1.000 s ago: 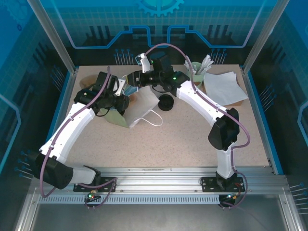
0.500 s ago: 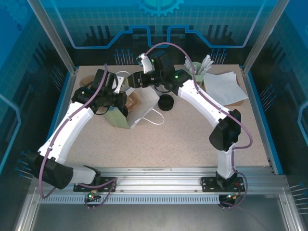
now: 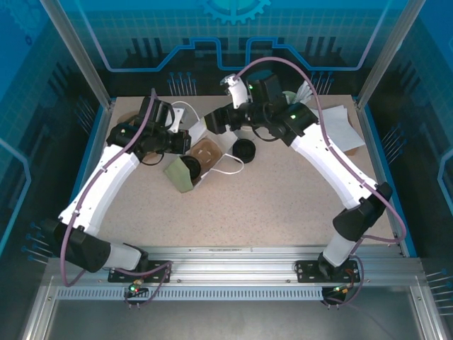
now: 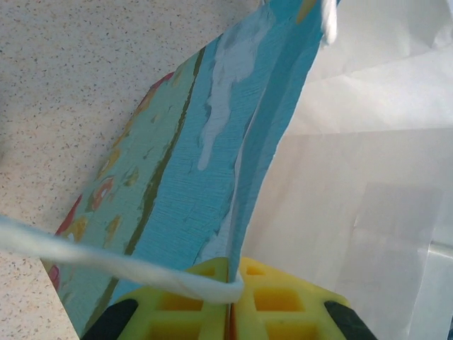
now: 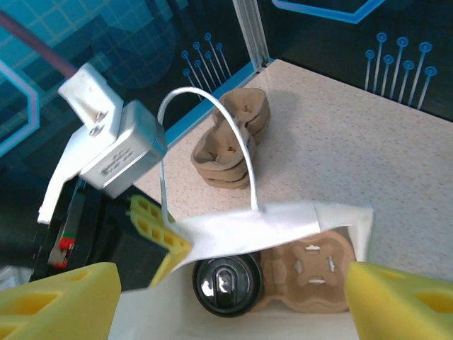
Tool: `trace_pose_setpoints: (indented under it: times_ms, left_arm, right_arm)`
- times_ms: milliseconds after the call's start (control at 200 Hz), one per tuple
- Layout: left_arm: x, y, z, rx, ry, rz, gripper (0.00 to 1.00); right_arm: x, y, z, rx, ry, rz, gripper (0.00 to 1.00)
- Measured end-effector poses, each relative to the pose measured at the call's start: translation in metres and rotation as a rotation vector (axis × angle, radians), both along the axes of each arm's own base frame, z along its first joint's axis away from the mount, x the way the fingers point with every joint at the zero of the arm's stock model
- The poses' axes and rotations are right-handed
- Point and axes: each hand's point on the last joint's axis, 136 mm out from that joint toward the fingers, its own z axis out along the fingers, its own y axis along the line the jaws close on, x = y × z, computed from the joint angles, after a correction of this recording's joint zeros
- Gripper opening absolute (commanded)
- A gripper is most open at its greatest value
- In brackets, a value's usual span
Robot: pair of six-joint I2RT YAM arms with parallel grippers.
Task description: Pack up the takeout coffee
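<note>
**takeout coffee inside the paper bag, bag rim pinched by the left gripper**

the paper bag (image 3: 177, 173) rests on the speckled table (image 3: 283, 205) with its mouth open. inside the bag, the takeout coffee (image 5: 226, 283) shows its round black lid and touches a brown cardboard carrier (image 5: 309, 273) beside it. at the bag's rim, the left gripper (image 4: 230, 287) is clamped on the printed teal wall, and a white handle cord (image 4: 106, 258) runs across its yellow fingers (image 4: 272, 301). over the bag's mouth hangs the right gripper (image 5: 232, 290), its jaws spread wide, holding nothing and clear of the paper. just right of the bag lies a round black item (image 3: 243, 150). beyond the bag, apart from it, stands a stack of moulded pulp trays (image 5: 230, 142) near the table's far edge.
</note>
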Motion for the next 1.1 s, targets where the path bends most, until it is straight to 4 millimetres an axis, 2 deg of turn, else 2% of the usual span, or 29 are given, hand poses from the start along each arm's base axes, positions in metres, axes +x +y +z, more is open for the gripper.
trace_pose_setpoints:
  times_ms: [325, 585, 735, 905, 990, 1100]
  left_arm:
    - [0.020, 0.018, -0.004, -0.038, 0.051, 0.088, 0.13]
    - [0.027, 0.024, -0.011, -0.042, 0.074, 0.111, 0.20]
    - [0.028, 0.023, -0.008, -0.051, 0.069, 0.106, 0.30]
    - [0.030, 0.019, 0.005, -0.074, 0.043, 0.092, 0.50]
    - [0.028, 0.017, 0.012, -0.085, 0.025, 0.079, 0.61]
    - [0.023, 0.017, 0.026, -0.097, -0.012, 0.073, 0.68]
  right_arm:
    - [-0.003, -0.039, -0.009, -0.065, -0.022, -0.073, 0.85]
    - [-0.004, -0.049, -0.028, -0.097, 0.013, -0.092, 0.85]
    - [-0.007, -0.053, -0.032, -0.106, 0.020, -0.099, 0.85]
    - [-0.013, -0.061, -0.017, -0.093, -0.016, -0.104, 0.85]
    - [-0.019, -0.068, -0.002, -0.075, -0.053, -0.107, 0.86]
    - [-0.023, -0.085, 0.019, -0.056, -0.105, -0.131, 0.86]
